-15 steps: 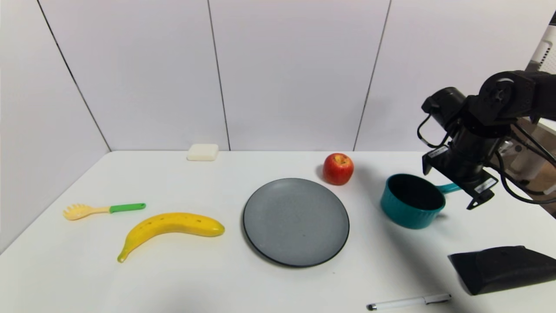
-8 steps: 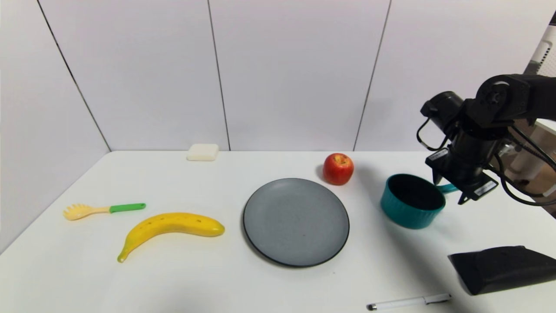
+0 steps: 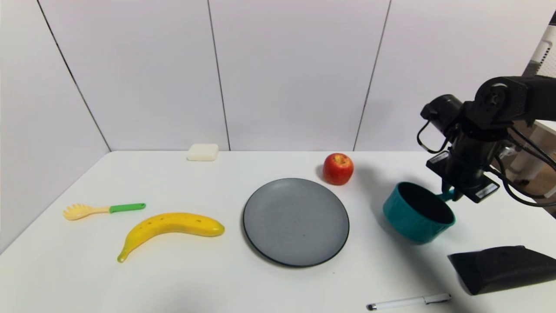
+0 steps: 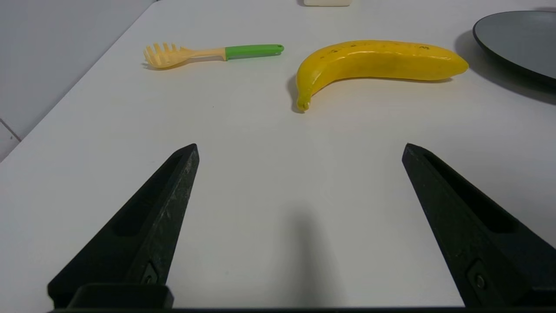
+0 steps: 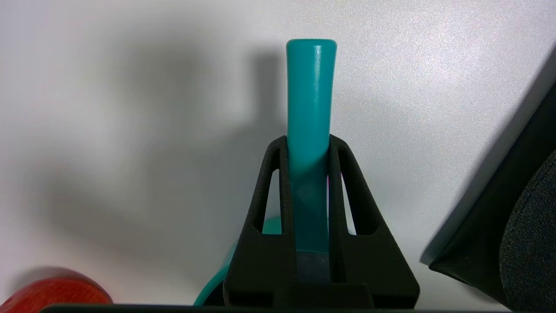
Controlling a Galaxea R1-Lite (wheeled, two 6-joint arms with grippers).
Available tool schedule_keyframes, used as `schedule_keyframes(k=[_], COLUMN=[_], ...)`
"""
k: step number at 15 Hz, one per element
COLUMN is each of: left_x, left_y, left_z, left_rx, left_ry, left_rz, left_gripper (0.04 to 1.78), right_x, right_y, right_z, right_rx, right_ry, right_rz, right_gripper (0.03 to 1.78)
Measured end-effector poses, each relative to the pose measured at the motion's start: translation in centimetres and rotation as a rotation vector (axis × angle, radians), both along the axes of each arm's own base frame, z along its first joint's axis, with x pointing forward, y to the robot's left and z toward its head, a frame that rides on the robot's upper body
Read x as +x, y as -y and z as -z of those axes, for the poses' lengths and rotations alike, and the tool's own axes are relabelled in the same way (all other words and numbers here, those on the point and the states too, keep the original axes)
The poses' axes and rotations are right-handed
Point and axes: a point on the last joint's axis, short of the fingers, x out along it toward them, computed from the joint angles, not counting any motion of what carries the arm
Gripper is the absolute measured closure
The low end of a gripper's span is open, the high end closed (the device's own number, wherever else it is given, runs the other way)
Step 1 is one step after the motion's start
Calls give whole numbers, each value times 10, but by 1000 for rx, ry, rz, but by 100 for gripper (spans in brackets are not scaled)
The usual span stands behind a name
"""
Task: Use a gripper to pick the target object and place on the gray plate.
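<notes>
From my station I count one gray plate (image 3: 296,221), my landmark. Around it I see one teal saucepan (image 3: 418,211) to its right, one red apple (image 3: 338,168) just behind its right edge, one yellow banana (image 3: 170,226) to its left, and one pasta fork (image 3: 103,210) farther left. One white block (image 3: 203,152) sits behind it to the left. In front and right of it lie one pen (image 3: 408,301) and one black object (image 3: 504,267). Two grippers: the right gripper (image 5: 308,143) and the left gripper (image 4: 299,152).
</notes>
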Motion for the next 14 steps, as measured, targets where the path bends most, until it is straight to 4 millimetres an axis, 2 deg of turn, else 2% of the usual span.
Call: schedule_keyframes(k=[3, 6, 10, 14], left_x=[0, 0, 0, 0], left_y=[0, 0, 0, 0], left_z=[0, 0, 0, 0], left_rx=[0, 0, 0, 0], left_ry=[0, 0, 0, 0], left_rz=[0, 0, 0, 0], left_gripper=[13, 13, 13, 13], right_x=[-3, -13, -37, -52], right_y=[-1, -5, -26, -45], right_z=[-9, -26, -57, -72], right_rx=[3, 9, 9, 8], right_ry=[27, 76, 154, 191], right_rz=[-6, -24, -134, -228], right_gripper=[157, 157, 157, 157])
